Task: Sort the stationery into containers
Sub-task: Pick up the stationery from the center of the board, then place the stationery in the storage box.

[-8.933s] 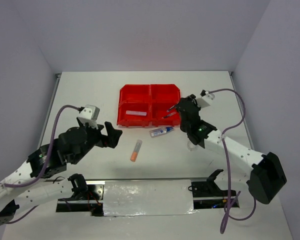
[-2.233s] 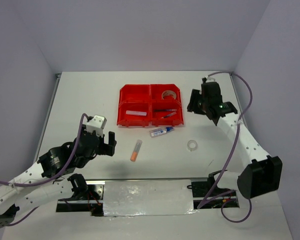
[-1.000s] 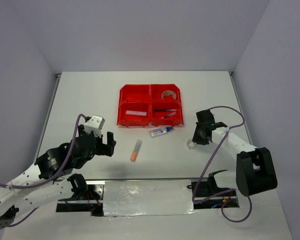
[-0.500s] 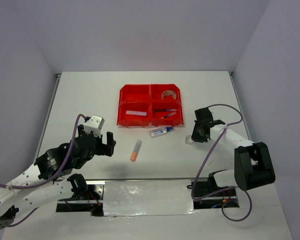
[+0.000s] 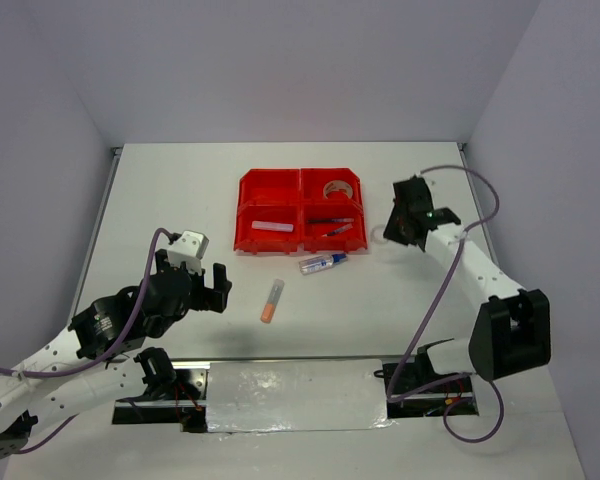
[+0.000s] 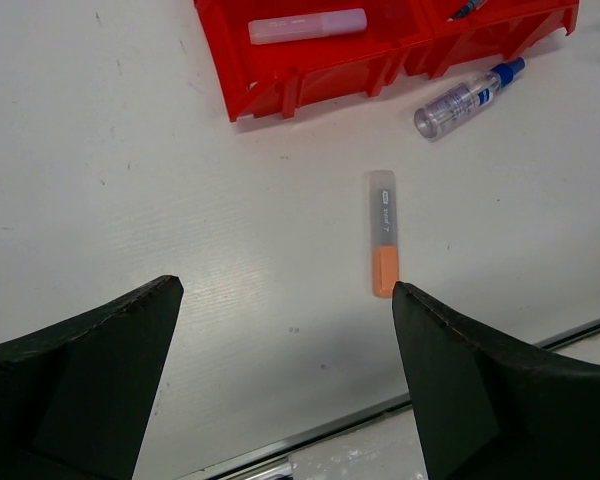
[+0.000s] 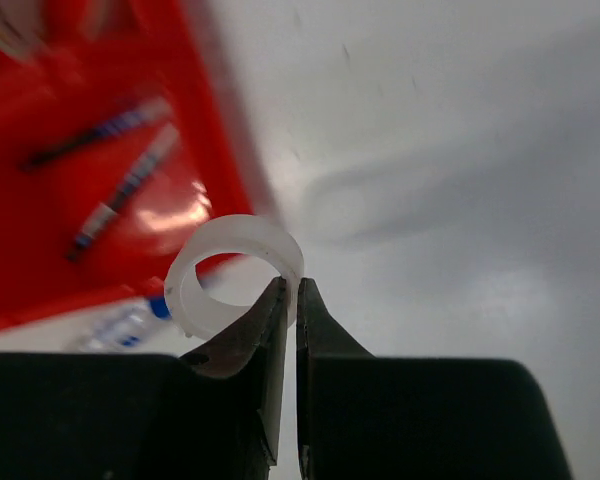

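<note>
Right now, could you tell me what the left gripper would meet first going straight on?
The left gripper would probably meet bare table just beside the orange highlighter, though depth is unclear.

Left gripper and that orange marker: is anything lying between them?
No. In the top view only bare table separates the open left gripper from the orange highlighter; the left wrist view agrees.

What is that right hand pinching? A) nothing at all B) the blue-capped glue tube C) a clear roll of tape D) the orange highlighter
C: in the right wrist view the right hand is closed on the wall of a clear tape roll.
</note>
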Motion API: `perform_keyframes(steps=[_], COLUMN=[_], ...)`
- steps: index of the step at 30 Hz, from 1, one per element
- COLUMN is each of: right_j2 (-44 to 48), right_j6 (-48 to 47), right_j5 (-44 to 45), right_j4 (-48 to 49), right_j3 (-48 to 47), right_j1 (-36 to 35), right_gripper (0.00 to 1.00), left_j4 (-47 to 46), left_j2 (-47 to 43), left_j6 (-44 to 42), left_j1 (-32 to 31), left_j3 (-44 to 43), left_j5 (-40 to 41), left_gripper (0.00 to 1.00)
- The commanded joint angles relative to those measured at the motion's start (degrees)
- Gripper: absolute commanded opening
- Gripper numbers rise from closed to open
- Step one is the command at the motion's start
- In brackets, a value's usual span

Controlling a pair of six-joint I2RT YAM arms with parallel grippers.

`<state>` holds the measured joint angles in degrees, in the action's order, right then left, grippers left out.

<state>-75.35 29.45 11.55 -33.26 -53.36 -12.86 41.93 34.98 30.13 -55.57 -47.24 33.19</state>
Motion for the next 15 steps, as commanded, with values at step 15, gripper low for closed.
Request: perform_keyframes(steps=[15], right_j2=[-41.61], right_j6=[-7.74], right_j5=[-3.29], right_j4=[-7.70], right_j3=[-58.14], right_j1=[-3.56], right_gripper=[0.00], left_j4=[-1.15], left_j2=[1.40], left_j6=[0.02], left_j1=[0.46], left_j3=[-0.74], left_j5=[1.88], left_gripper=[0.99])
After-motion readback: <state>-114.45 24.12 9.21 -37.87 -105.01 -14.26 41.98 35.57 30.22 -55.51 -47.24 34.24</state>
